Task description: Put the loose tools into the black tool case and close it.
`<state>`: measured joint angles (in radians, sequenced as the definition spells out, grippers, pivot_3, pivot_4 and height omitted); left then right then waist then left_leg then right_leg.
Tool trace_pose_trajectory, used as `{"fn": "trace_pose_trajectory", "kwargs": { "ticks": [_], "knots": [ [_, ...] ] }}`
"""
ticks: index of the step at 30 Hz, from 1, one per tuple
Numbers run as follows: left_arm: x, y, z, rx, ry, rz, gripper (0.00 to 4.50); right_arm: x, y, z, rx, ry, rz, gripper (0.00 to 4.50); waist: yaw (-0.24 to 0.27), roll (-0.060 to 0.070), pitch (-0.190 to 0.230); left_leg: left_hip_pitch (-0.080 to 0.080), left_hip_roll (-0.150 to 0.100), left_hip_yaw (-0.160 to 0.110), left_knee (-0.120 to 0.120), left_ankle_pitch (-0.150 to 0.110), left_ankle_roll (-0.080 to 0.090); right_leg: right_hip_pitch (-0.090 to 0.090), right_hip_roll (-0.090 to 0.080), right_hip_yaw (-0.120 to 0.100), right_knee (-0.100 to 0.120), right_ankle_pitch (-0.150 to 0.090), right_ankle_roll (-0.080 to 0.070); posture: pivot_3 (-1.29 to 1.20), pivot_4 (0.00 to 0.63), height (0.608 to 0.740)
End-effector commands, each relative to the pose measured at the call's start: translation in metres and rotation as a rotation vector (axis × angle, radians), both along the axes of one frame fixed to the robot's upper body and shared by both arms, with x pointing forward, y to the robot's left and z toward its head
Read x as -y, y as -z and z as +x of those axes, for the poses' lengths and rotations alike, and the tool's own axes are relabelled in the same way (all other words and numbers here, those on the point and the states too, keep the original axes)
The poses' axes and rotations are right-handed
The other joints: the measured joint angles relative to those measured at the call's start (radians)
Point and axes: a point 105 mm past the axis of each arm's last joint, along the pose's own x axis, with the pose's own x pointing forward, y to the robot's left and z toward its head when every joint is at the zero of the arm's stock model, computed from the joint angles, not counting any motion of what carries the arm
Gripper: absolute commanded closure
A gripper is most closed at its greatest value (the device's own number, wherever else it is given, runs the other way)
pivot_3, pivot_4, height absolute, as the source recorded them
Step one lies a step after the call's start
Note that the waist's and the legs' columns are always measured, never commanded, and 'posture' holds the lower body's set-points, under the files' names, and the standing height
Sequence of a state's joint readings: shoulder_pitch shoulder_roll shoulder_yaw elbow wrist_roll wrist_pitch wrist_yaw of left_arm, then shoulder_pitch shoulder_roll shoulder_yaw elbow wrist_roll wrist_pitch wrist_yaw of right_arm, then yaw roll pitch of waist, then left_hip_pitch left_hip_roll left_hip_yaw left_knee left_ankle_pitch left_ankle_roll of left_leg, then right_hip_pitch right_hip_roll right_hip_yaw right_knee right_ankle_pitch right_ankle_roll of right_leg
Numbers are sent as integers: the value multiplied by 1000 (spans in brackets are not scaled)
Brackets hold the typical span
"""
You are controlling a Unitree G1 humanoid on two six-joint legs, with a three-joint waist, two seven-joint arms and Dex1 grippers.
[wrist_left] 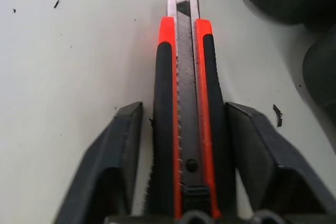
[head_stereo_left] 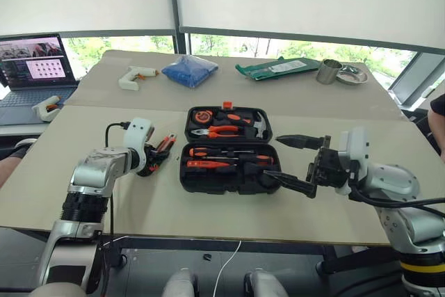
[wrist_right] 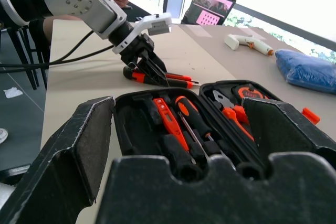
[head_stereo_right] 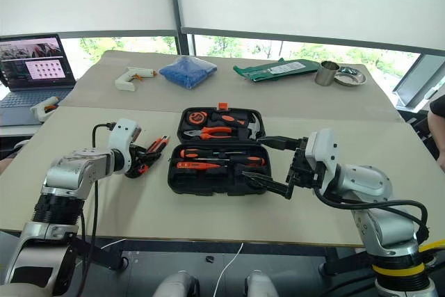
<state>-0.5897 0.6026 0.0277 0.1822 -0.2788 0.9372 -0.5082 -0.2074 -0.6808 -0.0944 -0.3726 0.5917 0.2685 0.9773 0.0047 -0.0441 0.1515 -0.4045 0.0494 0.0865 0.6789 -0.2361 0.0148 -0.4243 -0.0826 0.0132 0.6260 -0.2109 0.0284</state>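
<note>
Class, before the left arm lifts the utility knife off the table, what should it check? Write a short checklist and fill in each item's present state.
1. Orange-and-black utility knife lies between the left gripper fingers: ok.
2. Fingers clamped firmly on the knife: cannot tell; narrow gaps show on both sides.
3. Black plastic hinged tool case lid open: ok.
4. Free slot for the knife in the case: cannot tell.
5. Right gripper open, at the case's right side, off the knife's path: ok.
6. No other orange-and-black tool beside the knife that could be dragged along: ok.
</note>
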Motion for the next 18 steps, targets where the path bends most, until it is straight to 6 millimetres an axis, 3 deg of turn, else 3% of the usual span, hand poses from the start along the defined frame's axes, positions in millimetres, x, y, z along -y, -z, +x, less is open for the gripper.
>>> {"fn": "trace_pose_trajectory", "kwargs": {
  "ticks": [1, 2, 4, 6, 10, 12, 14, 18],
  "knots": [
    [-28, -4, -8, 36, -39, -7, 2920, 6, -14, -5, 75, 33, -7, 0, -9, 0, 0, 0, 0, 0, 0, 0, 0, 0, 0, 0, 0, 0, 0, 0, 150, 740],
    [-34, -12, -8, 80, -43, -7, 2920, 7, -14, -5, 76, 39, -7, 0, -15, 0, 0, 0, 1, 0, -1, 0, 0, 0, 0, 0, 0, 0, 0, 0, 150, 740],
    [-30, -44, -8, 263, 106, -9, 2920, 9, -14, -7, 81, 51, -8, 0, -22, 0, 0, 0, 1, 0, -1, 0, 0, -1, 1, 0, 0, 0, -1, 0, 150, 740],
    [-4, -66, -20, 366, 397, 43, 2920, 12, -12, -9, 78, 57, -18, 0, -18, -1, 1, -1, 2, 0, -1, 0, 0, -2, 2, 0, 1, 0, -2, 0, 150, 740],
    [55, -84, -36, 313, 784, -18, 2920, 24, -9, -9, 50, 77, -48, 0, 11, -1, 1, -2, 1, 1, 0, 1, -1, -2, -1, -1, 0, -1, -3, 0, 150, 740],
    [86, -88, -48, 258, 962, -44, 2920, 29, -4, -12, 26, 80, -82, 0, 24, -1, 1, -4, -2, 1, 1, 1, 0, -1, -2, -1, -2, -3, -4, 0, 150, 740],
    [103, -83, -51, 233, 1072, 44, 2920, 34, 3, -15, 0, 86, -126, 0, 28, -1, 1, -6, -3, 1, 3, 0, 2, 0, -2, 0, -4, -3, -2, 0, 150, 740],
    [139, -71, -48, 204, 1174, 127, 2920, 46, 18, -21, -62, 120, -190, 0, 24, -1, 1, -6, -4, 1, 3, -1, 4, 0, -2, 1, -4, -1, 4, 0, 150, 740]
  ]
}}
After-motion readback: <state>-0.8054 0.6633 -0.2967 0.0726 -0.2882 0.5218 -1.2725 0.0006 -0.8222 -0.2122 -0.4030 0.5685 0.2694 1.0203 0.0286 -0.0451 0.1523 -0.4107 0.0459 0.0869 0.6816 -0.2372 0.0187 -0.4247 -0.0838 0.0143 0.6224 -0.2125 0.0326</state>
